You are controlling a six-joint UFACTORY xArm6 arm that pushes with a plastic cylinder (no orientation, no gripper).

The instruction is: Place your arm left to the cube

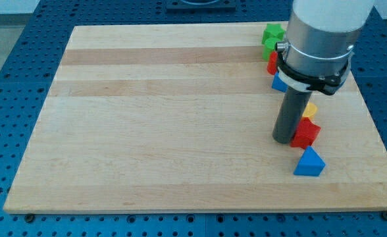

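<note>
My tip [285, 139] rests on the wooden board [180, 118] at the view's right. It touches the left side of a red block [307, 133]. A yellow block [310, 109] peeks out just above the red one, partly hidden by the rod. A blue triangular block [310, 162] lies below and right of my tip. Near the top right, a green block [272, 36], a red block [272, 62] and a blue block [279, 83] lie in a row on the board, partly hidden behind the arm.
The arm's grey body [322, 39] covers the board's top right corner. The board's right edge [378, 131] is close to the blocks. A blue perforated table [9, 99] surrounds the board.
</note>
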